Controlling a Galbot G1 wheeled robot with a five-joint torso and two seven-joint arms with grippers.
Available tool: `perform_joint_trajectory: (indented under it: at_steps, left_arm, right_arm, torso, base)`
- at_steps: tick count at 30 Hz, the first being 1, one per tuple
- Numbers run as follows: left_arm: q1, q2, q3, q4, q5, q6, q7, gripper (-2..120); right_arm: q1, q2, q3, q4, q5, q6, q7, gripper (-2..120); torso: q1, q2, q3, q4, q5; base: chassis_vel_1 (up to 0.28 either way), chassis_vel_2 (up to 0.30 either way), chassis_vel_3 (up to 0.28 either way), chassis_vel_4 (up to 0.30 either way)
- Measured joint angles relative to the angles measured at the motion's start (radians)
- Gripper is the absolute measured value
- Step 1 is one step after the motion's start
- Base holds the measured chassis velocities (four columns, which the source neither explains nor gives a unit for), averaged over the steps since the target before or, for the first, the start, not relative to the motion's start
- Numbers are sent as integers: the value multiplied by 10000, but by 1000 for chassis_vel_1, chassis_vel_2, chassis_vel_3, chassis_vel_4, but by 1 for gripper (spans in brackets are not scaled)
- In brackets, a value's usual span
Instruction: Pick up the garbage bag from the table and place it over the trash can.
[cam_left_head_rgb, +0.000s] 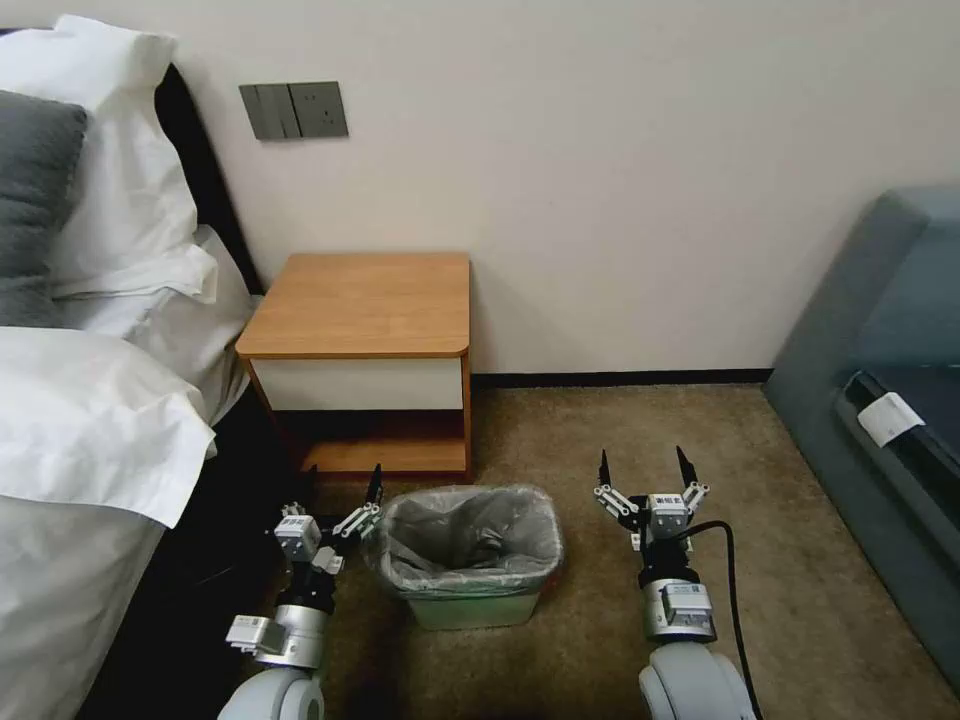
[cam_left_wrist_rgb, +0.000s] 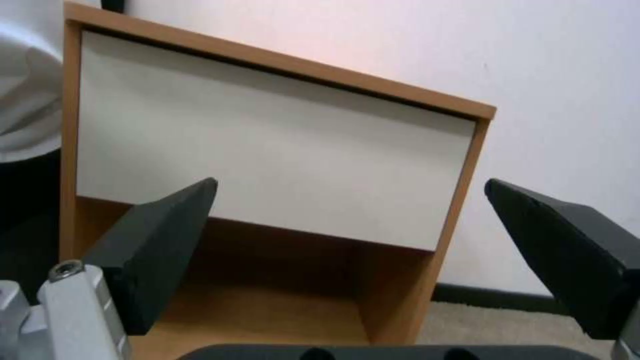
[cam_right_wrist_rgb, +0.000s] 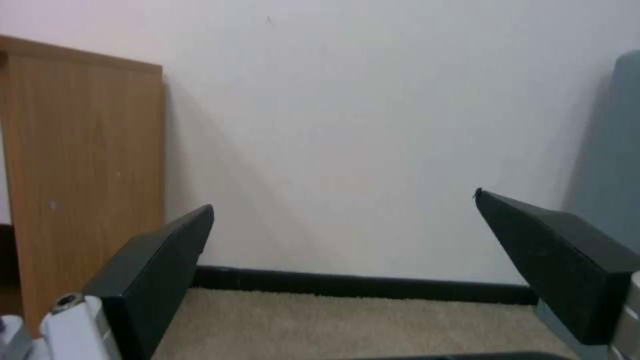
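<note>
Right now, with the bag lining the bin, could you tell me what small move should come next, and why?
Probably just ease both arms back. The garbage bag is already spread over the trash can rim, the table top is bare, and the left gripper and right gripper flank the bin with jaws open, holding nothing.

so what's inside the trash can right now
The garbage bag lines the trash can, its edge folded over the rim. The crinkled plastic covers the inner walls and bottom, so nothing beneath it can be seen; no rubbish shows on top.
</note>
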Motion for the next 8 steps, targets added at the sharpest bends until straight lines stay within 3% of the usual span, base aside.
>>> perform_joint_trajectory:
  at_steps: [8]
  left_arm:
    - [-7, 7, -9, 10, 0, -8, -15, 100]
  right_arm:
    - [3, -6, -3, -12, 8, -14, -15, 100]
  torso:
    - [-1, 0, 0, 0, -1]
  base:
    - [0, 0, 0, 0]
